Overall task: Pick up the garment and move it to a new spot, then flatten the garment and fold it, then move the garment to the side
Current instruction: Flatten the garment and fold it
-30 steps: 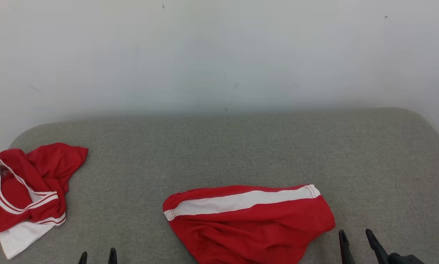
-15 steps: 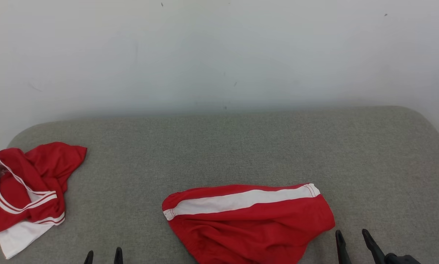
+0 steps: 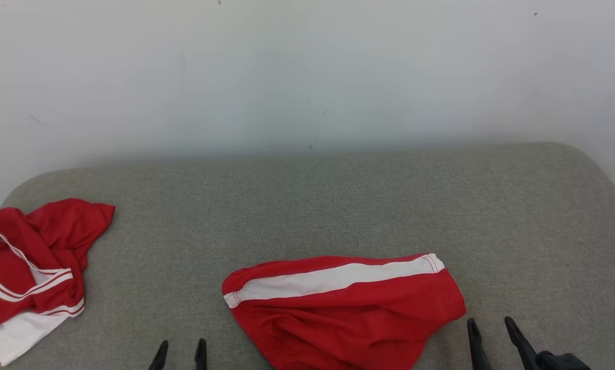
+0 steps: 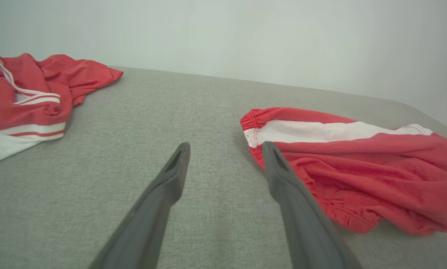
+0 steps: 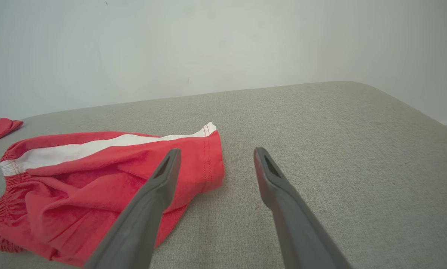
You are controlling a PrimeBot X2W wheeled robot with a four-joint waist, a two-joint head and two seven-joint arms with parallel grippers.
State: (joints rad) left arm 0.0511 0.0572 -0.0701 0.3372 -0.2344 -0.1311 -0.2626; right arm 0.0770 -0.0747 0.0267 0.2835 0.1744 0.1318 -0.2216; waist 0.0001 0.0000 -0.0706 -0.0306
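Two garments lie on the grey woven-fabric tabletop (image 3: pixel 338 205). The one for this task is, I judge, the pair of red soft-knit shorts with a white side stripe (image 3: pixel 343 313), lying between both tools at the near edge. The crumpled red-and-white sports jersey (image 3: pixel 30 267) is well apart, to the left of the shorts.

The left tool (image 3: pixel 180 352) hovers just beside the elastic waistband end of the shorts, its two dark fingers (image 4: pixel 170 175) spread wide and holding nothing. The right tool (image 3: pixel 490 329) stands just beside the hemmed leg end of the shorts, also spread and empty.

The shorts look light, thin and limp, so they will likely sag and bunch when lifted, and the smooth cloth may slip from a shallow pinch. The gathered waistband corner and the stitched hem corner seem the firmest places to take. The head view cuts off the near edge of the shorts, so perhaps more folds hide there.
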